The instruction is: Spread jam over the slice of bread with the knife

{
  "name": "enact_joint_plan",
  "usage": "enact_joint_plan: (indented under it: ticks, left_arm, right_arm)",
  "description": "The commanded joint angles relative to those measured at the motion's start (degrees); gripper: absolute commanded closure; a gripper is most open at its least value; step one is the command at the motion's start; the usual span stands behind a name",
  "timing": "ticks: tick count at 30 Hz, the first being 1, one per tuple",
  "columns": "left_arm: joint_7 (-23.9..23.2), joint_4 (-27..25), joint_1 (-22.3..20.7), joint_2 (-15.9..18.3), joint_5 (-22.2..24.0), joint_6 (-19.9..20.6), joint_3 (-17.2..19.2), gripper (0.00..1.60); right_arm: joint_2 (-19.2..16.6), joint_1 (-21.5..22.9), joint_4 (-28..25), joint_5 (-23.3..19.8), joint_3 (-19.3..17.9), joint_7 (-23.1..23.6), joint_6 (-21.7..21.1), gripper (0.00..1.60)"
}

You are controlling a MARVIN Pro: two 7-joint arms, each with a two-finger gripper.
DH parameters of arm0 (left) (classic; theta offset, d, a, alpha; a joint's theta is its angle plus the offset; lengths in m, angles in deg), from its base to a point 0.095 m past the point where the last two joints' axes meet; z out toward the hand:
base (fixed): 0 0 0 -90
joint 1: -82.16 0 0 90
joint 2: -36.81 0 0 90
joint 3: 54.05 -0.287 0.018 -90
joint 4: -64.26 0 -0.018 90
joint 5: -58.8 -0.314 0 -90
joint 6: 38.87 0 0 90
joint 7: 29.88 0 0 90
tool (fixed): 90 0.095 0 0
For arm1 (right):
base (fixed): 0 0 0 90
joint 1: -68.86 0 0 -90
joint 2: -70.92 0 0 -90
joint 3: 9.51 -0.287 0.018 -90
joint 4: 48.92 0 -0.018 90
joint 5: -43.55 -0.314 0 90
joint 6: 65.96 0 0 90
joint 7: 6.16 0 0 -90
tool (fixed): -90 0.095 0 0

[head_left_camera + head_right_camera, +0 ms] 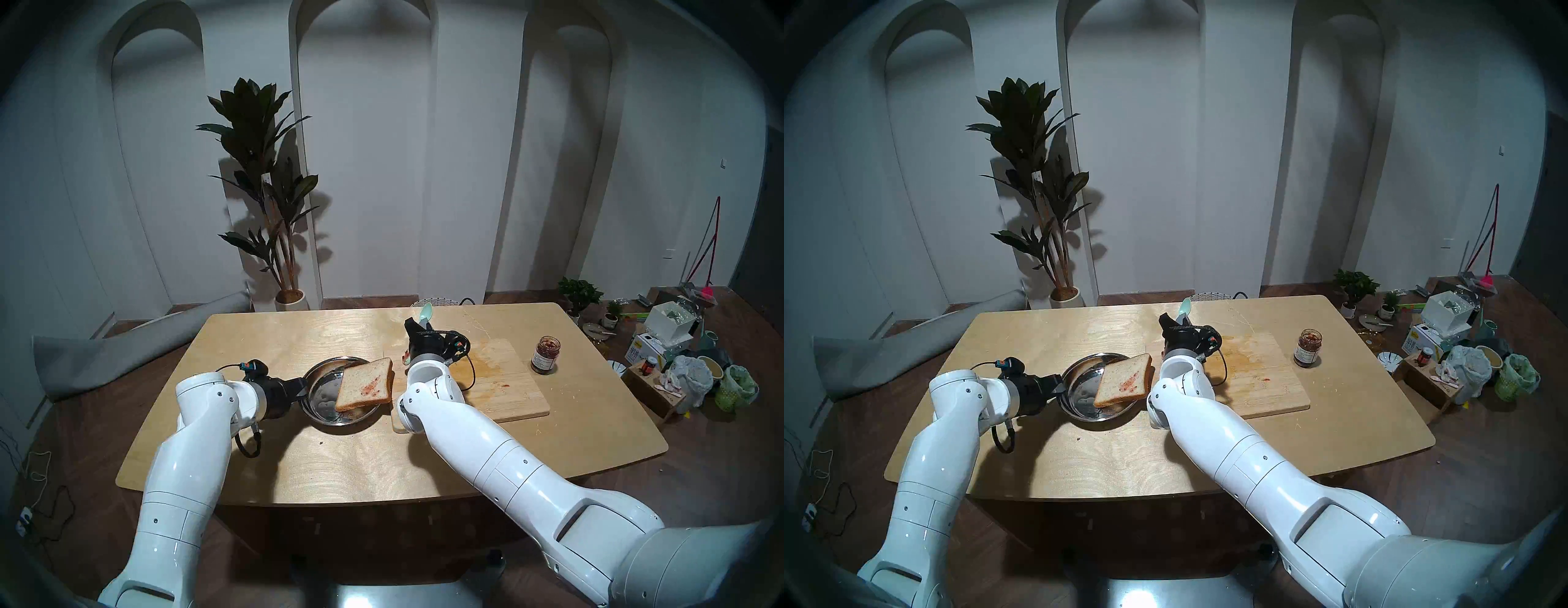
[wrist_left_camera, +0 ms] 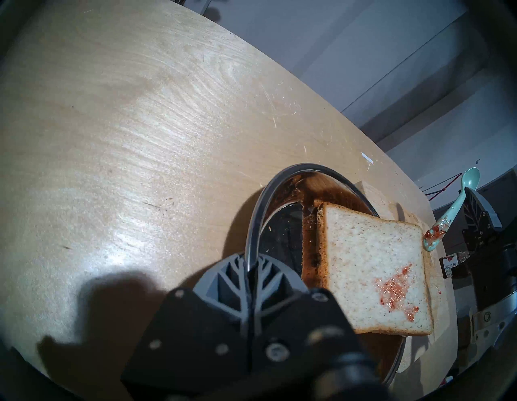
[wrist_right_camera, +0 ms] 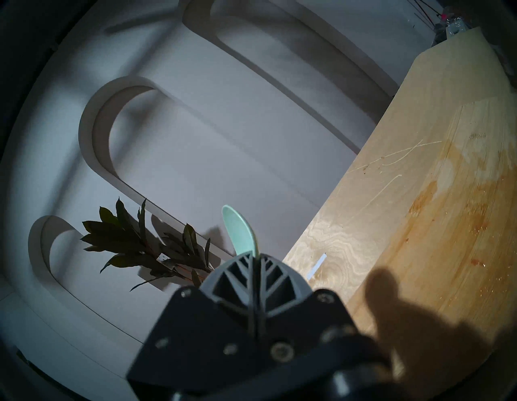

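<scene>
Left tool (image 2: 249,268) sits closest in its wrist view, fingers pressed together on the near rim of the steel plate (image 2: 253,221), apparently to steady or tilt it so the bread stays put while spreading. Slice of bread (image 1: 365,384) lies propped across the plate, its right edge overhanging the rim, with a small red jam smear (image 2: 396,289) near one corner; most of the face is bare, so spreading looks barely started. Right tool (image 1: 418,329) is clamped on the mid-handle of the knife (image 2: 458,204), held off the worktop (image 1: 297,458), just right of the bread. Spoon-like oval end points up and away; the lower end carries a blob of jam and hangs just beside the bread's corner, not touching as far as I can tell. Likely next move: let go of the plate and take that loaded end away from the slice. Cutting board (image 1: 509,382) lies under the right arm, stained. Jam jar (image 1: 546,354) stands open on the worktop just right of the board, well apart from the bread.
</scene>
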Motion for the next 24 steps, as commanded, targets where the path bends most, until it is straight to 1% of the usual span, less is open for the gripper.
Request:
enact_joint_plan:
  ticks: [1, 2, 6, 7, 10, 14, 15, 16, 17, 18, 22, 24]
  left_arm:
    - [0.11, -1.57, -0.59, -0.29, -0.10, -0.41, -0.20, 0.09]
    - [0.17, -1.71, -0.51, -0.25, -0.18, -0.48, -0.24, 0.00]
    - [0.45, -3.42, 0.26, -0.02, -0.11, -0.63, 0.23, 0.00]
    - [0.72, -4.26, 0.60, 0.26, -0.76, -1.13, 0.01, 0.00]
    - [0.59, -6.54, 1.46, 0.51, -0.63, -1.40, 0.57, 0.00]
    - [0.95, -9.89, 2.86, 0.55, -0.46, -1.94, 2.18, 0.00]
    - [1.30, -11.59, 3.74, 0.77, -0.82, -2.31, 2.66, 0.00]
    - [1.01, -11.10, 3.38, 0.95, -0.75, -2.46, 2.91, 0.00]
    - [0.33, -11.82, 3.73, 0.79, -0.03, -2.82, 3.97, 0.00]
    - [0.37, -13.34, 4.44, 1.02, -0.18, -2.98, 4.51, 0.00]
    - [-0.92, -15.65, 4.70, 2.00, -0.43, -4.60, 6.28, 0.00]
    - [-1.84, -17.17, 5.13, 1.65, 0.38, -5.24, 7.43, 0.00]
  right_arm:
    - [-0.29, -0.37, -6.18, -1.69, -1.64, 0.34, 0.61, 1.60]
    - [-0.35, -0.20, -6.53, -1.86, -1.96, 0.19, 0.80, 1.60]
    - [-1.20, -0.28, -9.58, -4.33, -4.21, -0.80, 0.51, 1.60]
    - [-1.35, -0.50, -10.66, -5.42, -4.98, -1.33, 0.16, 1.60]
    - [-2.39, -0.62, -12.18, -5.73, -5.65, -1.61, 0.31, 1.60]
    - [-4.43, -2.18, -15.36, -6.68, -6.46, -2.91, -0.22, 1.60]
    - [-5.11, -2.88, -16.70, -7.05, -6.70, -3.68, -0.50, 1.60]
    - [-5.16, -2.99, -16.61, -7.35, -6.92, -3.68, -0.44, 1.60]
    - [-5.47, -3.41, -17.33, -7.73, -7.24, -4.06, -0.45, 1.60]
    - [-6.03, -4.04, -18.67, -8.22, -7.50, -4.73, -0.74, 1.60]
    - [-6.98, -5.68, -20.95, -10.32, -9.39, -6.44, -0.61, 1.60]
    - [-7.47, -6.46, -22.15, -11.42, -10.60, -7.19, -0.37, 1.60]
